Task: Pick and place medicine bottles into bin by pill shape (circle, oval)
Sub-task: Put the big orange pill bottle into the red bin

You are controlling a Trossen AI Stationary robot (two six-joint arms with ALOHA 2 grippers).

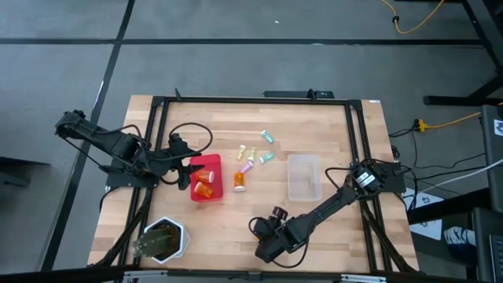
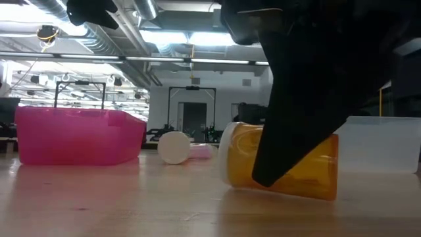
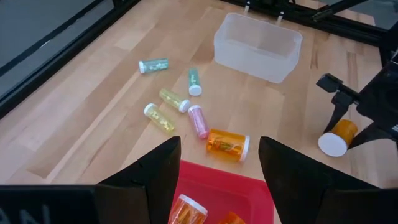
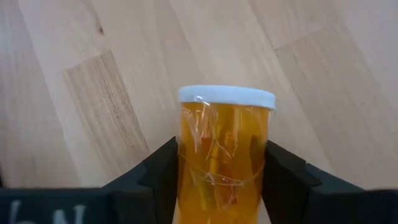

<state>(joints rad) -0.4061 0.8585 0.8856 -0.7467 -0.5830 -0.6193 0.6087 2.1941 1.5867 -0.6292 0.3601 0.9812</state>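
Wooden tabletop [image 1: 236,228], with clear bin [image 1: 303,176] right of centre and pink bin [image 1: 206,178] (two orange bottles inside) left of centre. Left hand [image 3: 217,174] over pink bin's edge, fingers spread, nothing between them. Right hand [image 4: 219,180] low near front edge, pinching an orange bottle [image 4: 224,155] lying on the wood. Another orange bottle [image 3: 227,144] beside pink bin; five small pastel vials [image 3: 175,99] scattered mid-table.

Right arm stretched low across the table's near side, its right gripper [image 4: 221,180] down at the surface, fingers [image 4: 158,171] pressed against both sides of an orange bottle [image 4: 225,149]. Left arm bent inward, left gripper [image 3: 217,168] hovering, jaws spread wide.
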